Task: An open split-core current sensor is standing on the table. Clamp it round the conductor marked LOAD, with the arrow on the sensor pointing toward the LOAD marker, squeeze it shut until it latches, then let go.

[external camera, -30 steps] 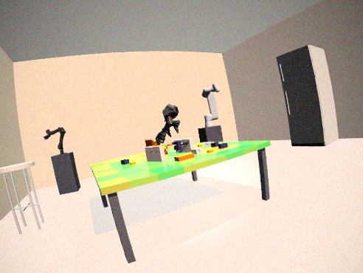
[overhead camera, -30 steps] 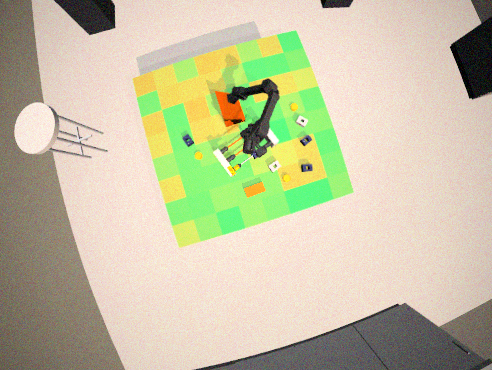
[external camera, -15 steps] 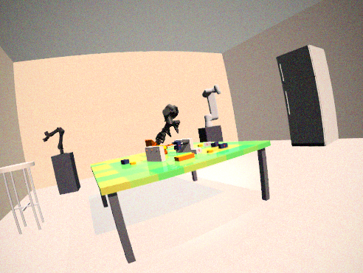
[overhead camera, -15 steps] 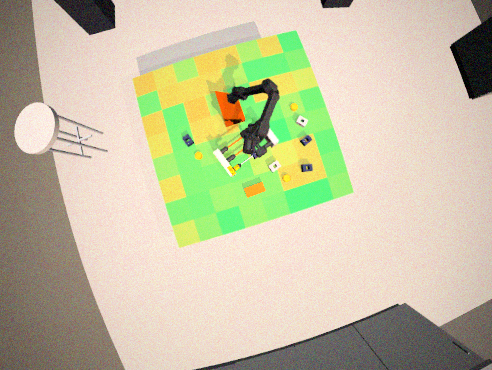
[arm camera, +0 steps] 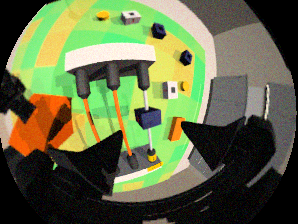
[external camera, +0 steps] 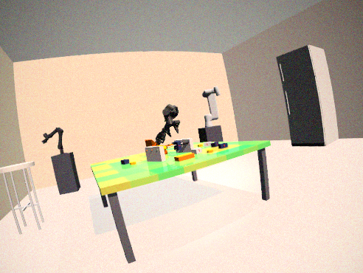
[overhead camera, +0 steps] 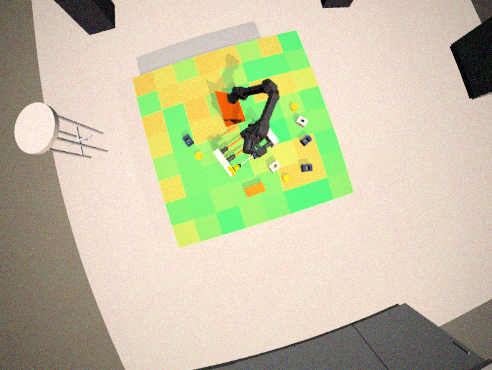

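Navy sensor [arm camera: 148, 117] sits round the white conductor [arm camera: 145, 99], right of two orange ones, on the green table [arm camera: 69, 19]. Gripper [arm camera: 153, 145] hangs above, fingers spread wide, holding nothing.

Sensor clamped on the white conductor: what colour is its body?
Dark navy blue sensor; the wrist view shows it best.

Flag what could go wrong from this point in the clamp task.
The gripper is open and holds nothing, with the dark blue sensor already sitting on the white conductor; it may not have latched, which the pictures cannot settle. The two orange conductors run close beside it, so a finger could brush them on any re-squeeze.
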